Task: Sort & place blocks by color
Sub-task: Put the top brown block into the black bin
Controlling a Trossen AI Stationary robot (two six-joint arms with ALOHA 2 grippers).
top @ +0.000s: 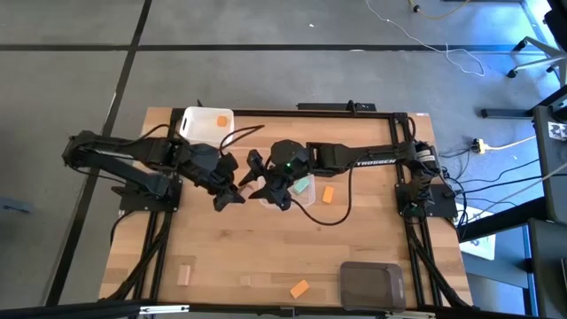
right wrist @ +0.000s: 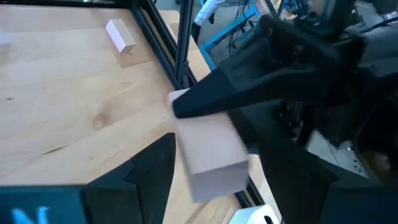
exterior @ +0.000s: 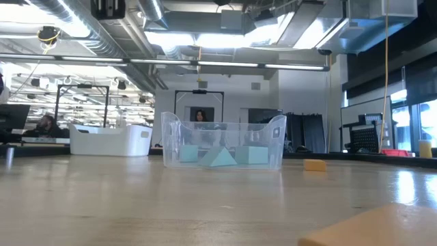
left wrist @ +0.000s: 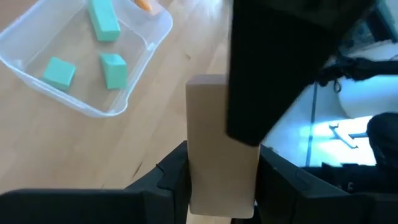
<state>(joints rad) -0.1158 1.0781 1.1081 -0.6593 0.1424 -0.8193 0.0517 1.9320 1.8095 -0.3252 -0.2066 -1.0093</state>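
At the middle of the surface [top: 266, 257] the two arms are brought together, just to the left of the clear tub [top: 306, 197]. A pale tan block [left wrist: 217, 143] is clamped between the fingers [left wrist: 171, 174] of the left claw [left wrist: 221, 180] and is held upright in them. In the high view the left claw [top: 232, 190] and the right claw [top: 257, 177] are seen almost touching.

In the right wrist view the same tan block [right wrist: 208, 155] is seen between the fingers [right wrist: 155, 168] of the right claw [right wrist: 211, 168], which are spread wide apart on both sides of it. One dark finger of the left claw is laid on its upper side.

Three teal blocks [left wrist: 102, 18] are lying inside the clear tub [left wrist: 140, 93]. An orange block [top: 328, 194] is placed on the surface just right of this tub. A white tub [top: 197, 133] is standing at the far left, and one orange piece [top: 221, 121] is lying in it. A dark grey tub [top: 372, 283] is seen at the near right, with another orange block [top: 299, 288] beside it on its left. Two more tan blocks [top: 184, 275] are lying near the front edge, at the left.

In the low view the clear tub [exterior: 222, 130] is shown in the middle with the teal blocks [exterior: 220, 157] in it; neither claw is seen there.
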